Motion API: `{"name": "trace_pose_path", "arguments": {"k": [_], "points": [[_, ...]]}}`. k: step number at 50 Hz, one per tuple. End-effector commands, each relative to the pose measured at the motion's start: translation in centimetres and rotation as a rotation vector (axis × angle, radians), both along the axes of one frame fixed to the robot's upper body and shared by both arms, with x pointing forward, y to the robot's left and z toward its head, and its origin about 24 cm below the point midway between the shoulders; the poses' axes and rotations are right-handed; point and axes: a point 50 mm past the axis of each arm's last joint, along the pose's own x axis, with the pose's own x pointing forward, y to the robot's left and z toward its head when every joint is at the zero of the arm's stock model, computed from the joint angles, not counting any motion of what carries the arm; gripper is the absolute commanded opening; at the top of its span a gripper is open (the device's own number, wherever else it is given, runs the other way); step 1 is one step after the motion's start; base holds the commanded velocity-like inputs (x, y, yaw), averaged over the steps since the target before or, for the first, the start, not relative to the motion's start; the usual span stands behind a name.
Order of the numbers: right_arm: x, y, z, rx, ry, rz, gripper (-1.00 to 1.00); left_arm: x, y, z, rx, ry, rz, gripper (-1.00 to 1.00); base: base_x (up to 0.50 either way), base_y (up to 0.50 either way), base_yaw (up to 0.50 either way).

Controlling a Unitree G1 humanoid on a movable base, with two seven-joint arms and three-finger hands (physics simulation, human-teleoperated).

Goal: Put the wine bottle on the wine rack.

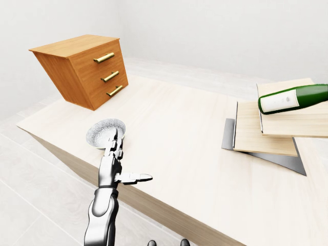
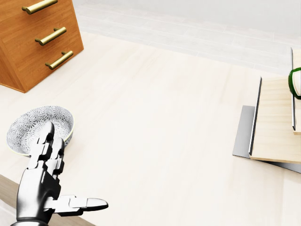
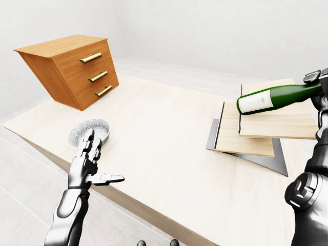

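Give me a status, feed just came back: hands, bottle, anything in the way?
Left hand open, empty, by patterned bowl. Right hand shut on wine bottle, held level over wine rack. Nothing between them.

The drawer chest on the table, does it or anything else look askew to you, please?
No. The drawer chest is upright, its drawer face seeming to slant only from the camera's downward view. The wine bottle is held nearly horizontal by the right hand over the stepped wine rack.

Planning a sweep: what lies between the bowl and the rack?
Only bare tabletop between bowl and rack, clearest in the right-eye view.
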Motion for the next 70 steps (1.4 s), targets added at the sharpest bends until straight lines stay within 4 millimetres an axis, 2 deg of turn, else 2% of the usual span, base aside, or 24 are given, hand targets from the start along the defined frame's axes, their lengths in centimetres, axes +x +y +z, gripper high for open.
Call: {"name": "trace_pose_path", "arguments": {"k": [1,32,58,59,60,61,70], "points": [[0.0,0.8,-7.9,0.074,0.252,0.005,-1.00,0.0,0.0,-0.1,-0.001,0.001,0.000,1.00,0.00,0.00,0.00],[-2.3,-0.7,-10.7,0.169,0.303,-0.066,-1.00,0.1,0.1,-0.2,0.000,0.003,0.002,1.00,0.00,0.00,0.00],[-3.2,-0.9,-12.4,0.180,0.355,-0.072,-1.00,0.1,0.0,-0.4,0.001,0.004,-0.001,1.00,0.00,0.00,0.00],[-3.4,-0.9,-12.6,0.185,0.356,-0.073,-0.84,0.1,0.0,-0.4,0.001,0.004,-0.001,1.00,0.00,0.00,0.00],[-3.4,-0.9,-12.6,0.185,0.356,-0.074,-0.84,0.1,0.0,-0.4,0.000,0.003,-0.001,1.00,0.00,0.00,0.00],[-3.5,-1.0,-12.7,0.188,0.353,-0.074,-0.68,0.1,0.1,-0.3,0.000,0.003,0.000,1.00,0.00,0.00,0.00],[-4.2,-1.3,-13.2,0.192,0.368,-0.085,-0.62,0.1,0.0,-0.3,0.001,0.003,0.000,1.00,0.00,0.00,0.00]]}}
